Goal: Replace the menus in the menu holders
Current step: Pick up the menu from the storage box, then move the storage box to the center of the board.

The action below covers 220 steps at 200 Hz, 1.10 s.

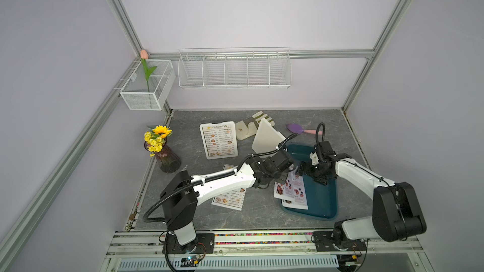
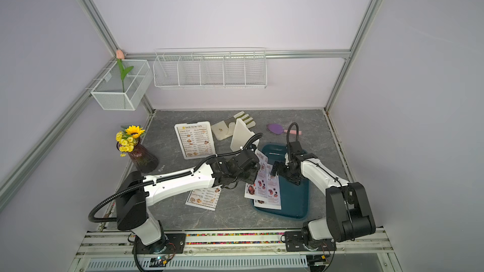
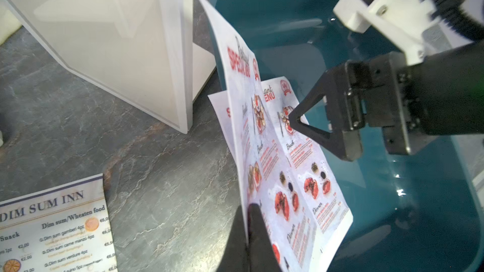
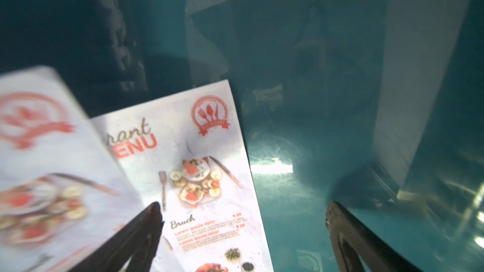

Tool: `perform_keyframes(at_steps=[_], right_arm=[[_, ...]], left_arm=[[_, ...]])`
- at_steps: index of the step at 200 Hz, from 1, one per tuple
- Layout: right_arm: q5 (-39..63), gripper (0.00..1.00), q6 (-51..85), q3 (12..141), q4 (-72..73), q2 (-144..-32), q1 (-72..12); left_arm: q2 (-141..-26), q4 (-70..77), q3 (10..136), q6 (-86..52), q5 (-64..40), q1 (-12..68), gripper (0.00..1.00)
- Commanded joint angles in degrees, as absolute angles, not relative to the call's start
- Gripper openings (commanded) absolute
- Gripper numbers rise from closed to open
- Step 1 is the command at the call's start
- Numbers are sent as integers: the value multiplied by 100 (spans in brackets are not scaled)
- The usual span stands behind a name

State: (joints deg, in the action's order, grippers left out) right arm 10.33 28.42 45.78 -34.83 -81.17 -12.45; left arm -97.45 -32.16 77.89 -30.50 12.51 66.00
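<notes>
My left gripper (image 3: 248, 213) is shut on the edge of a red SPECIAL MENU sheet (image 3: 251, 132) and holds it raised and tilted above the teal tray's near-left edge. A second SPECIAL MENU sheet (image 4: 199, 179) lies flat in the tray. My right gripper (image 4: 242, 208) hangs open over it, one finger above the sheet and the other above bare tray. In both top views one white menu holder (image 1: 218, 139) stands upright with a DIM SUM INN menu inside. The other holder (image 1: 265, 137) stands empty just left of the tray's back-left corner. A loose DIM SUM INN sheet (image 1: 230, 200) lies under my left arm.
The dark teal tray (image 1: 323, 200) sits at the front right. A vase of yellow flowers (image 1: 163, 153) stands at the left. A striped glove (image 1: 248, 126) and a purple spatula (image 1: 298, 129) lie at the back. White wire baskets (image 1: 234, 70) hang on the wall.
</notes>
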Motion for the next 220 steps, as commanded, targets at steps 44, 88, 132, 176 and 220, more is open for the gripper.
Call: perform_keyframes(at_steps=[44, 88, 132, 176, 220], right_arm=[[1023, 98, 2672, 4877, -4180, -7514, -1268], [1616, 93, 3433, 4666, -3686, -7217, -1642], [1747, 95, 4672, 4513, -2973, -7248, -2186], [1436, 99, 5865, 4394, -2391, -7552, -2676], [1135, 99, 6664, 3956, -1681, -8072, -2707]], left_arm=[[-8981, -3502, 8055, -2904, 1635, 6563, 0], [-8229, -3508, 7888, -2647, 2198, 6565, 0], [-7858, -3735, 7915, -2463, 2595, 6565, 0], [-7767, -3753, 7922, -2443, 2606, 6560, 0], [-7761, -3812, 7939, -2406, 2685, 6565, 0]])
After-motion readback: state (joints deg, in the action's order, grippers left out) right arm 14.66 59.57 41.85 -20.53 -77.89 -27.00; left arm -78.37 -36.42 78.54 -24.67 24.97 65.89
